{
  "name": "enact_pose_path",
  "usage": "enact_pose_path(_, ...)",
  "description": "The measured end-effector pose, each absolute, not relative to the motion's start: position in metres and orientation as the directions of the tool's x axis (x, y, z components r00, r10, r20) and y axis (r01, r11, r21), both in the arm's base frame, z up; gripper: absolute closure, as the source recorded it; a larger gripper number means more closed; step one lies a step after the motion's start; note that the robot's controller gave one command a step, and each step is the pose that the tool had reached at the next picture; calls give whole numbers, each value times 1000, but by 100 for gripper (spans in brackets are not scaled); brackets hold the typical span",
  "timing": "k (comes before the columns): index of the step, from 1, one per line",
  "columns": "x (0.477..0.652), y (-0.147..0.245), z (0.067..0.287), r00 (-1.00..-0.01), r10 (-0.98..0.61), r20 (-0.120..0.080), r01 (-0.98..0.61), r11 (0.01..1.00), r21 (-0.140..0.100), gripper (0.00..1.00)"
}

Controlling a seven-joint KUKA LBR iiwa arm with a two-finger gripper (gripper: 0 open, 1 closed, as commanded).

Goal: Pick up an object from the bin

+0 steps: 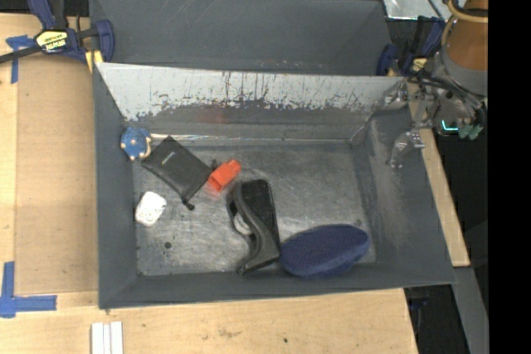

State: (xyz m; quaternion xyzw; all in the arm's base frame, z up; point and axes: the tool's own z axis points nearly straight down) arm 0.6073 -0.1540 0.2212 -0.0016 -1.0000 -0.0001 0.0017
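Nearest cam: dark blue oval pad, cloth-looking (pixel 325 251), lying flat at front-right of grey metal bin (pixel 249 37), close against front wall. Touching its left end: black angular plastic piece, handle-shaped (pixel 257 220), running up toward bin centre. Just beyond that, small orange block (pixel 223 176). Beside it, flat black rectangular slab (pixel 176 166), lying diag. Small white lump (pixel 150 208) front-left. Blue-and-yellow round bit (pixel 133 143) at back-left corner.

Gripper (pixel 408 141) hangs over right wall, nr back-right corner, well apart from all items. Can't tell how far open it is; no bin item seen in it. Not over any item; the pad lies closest.

Judgement: pad prob. light and soft, will squash. Take it across the narrow width nr the middle, not at the ends. Black angular piece looks stiff, smooth, prob. heavier; grip on the straight part. Orange block is small and rigid, an easy pinch, but it sits close to the slab, so there is risk of nudging.
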Motion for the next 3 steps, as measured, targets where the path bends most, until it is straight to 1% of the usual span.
enact_pose_path(1, 568, -74, 213, -978, -208, -1, -208, 978, 2, 0)
enact_pose_path(2, 484, -33, 148, -953, -304, 7, -304, 953, 4, 0)
enact_pose_path(3, 499, -37, 78, -991, -134, -20, -133, 991, -5, 0)
